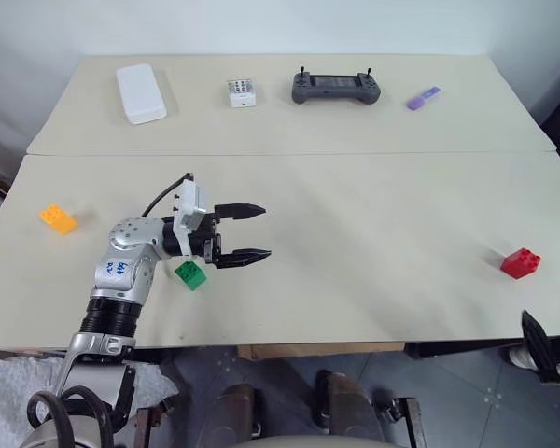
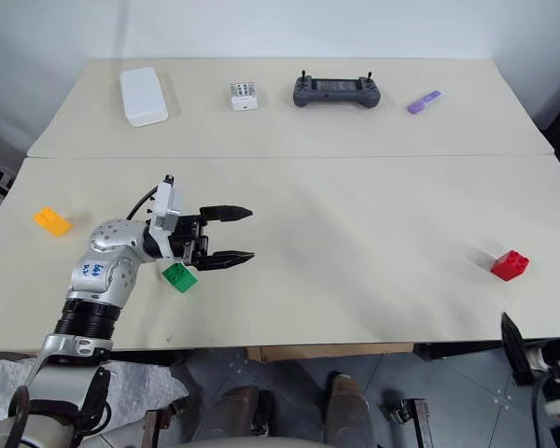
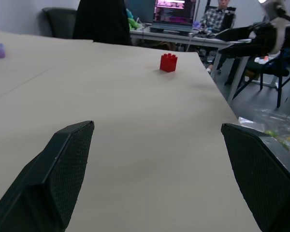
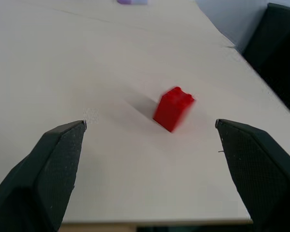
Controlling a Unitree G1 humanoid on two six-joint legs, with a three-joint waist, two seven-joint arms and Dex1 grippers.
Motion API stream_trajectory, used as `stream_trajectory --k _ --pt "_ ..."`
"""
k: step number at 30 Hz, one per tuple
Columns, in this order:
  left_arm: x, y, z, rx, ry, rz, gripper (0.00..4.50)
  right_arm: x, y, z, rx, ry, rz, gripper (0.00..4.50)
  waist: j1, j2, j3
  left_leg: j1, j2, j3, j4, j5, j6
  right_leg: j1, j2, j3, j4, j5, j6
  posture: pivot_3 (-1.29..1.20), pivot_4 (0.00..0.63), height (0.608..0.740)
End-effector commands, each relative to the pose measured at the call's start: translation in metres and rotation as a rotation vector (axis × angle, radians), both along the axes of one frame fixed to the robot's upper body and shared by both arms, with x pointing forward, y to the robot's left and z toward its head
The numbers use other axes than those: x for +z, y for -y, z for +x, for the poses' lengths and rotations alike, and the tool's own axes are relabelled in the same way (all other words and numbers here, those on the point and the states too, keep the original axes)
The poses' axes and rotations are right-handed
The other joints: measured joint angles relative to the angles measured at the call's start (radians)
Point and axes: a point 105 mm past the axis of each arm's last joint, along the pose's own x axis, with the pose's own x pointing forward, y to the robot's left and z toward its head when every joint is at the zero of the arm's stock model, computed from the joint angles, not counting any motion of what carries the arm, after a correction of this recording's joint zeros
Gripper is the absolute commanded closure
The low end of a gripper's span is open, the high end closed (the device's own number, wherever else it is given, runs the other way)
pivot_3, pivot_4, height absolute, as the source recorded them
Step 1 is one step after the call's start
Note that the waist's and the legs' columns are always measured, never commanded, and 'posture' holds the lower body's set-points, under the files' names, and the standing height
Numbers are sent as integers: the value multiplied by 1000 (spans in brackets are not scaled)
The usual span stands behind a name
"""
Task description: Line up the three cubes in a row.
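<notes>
Three studded cubes lie far apart on the near table [image 1: 355,280]. The yellow-orange cube [image 1: 58,219] is at the far left and the red cube [image 1: 521,263] at the far right, near the front edge. The green cube [image 1: 190,274] rests beside my left wrist, behind the fingertips. My left gripper [image 1: 266,231] is open and empty, pointing right across the table; the red cube [image 3: 168,62] lies far ahead of it. My right gripper [image 2: 541,332] is open off the table's front right corner, with the red cube [image 4: 173,108] ahead between its fingers, untouched.
On the far table stand a white box [image 1: 141,92], a small white box with dark dots [image 1: 242,93], a grey controller [image 1: 336,88] and a purple item [image 1: 424,98]. A seam [image 1: 355,153] divides the two tables. A person [image 3: 217,14] sits beyond the table's right end.
</notes>
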Motion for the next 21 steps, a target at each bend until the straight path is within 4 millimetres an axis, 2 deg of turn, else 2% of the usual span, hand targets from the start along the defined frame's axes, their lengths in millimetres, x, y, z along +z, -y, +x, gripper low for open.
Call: stream_trajectory --k 1,6,10,13,21 --pt "9 0 -3 15 49 -15 17 27 1 18 -31 0 68 0 1 0 0 0 0 0 0 0 0 0 0 0 0 0 0 0 150 740" --pt "9 3 -5 25 58 -20 17 47 16 44 -131 -100 173 0 12 0 0 -1 0 -2 1 0 1 0 -1 -1 -1 1 -2 0 150 740" --pt "6 7 -8 9 56 -17 17 39 41 67 -332 -227 194 0 25 0 0 -3 0 -2 2 0 1 -1 -1 -2 -2 2 -3 0 150 740" --pt "7 8 -8 8 59 -19 17 38 46 76 -385 -247 186 0 30 0 0 -10 -2 -3 4 1 4 -5 -2 -3 -2 4 -2 0 150 740" --pt "11 7 -8 26 77 -23 17 15 55 88 -487 -305 240 0 27 0 0 -11 -5 -2 4 0 6 -5 -2 -4 -3 5 -1 0 150 740"
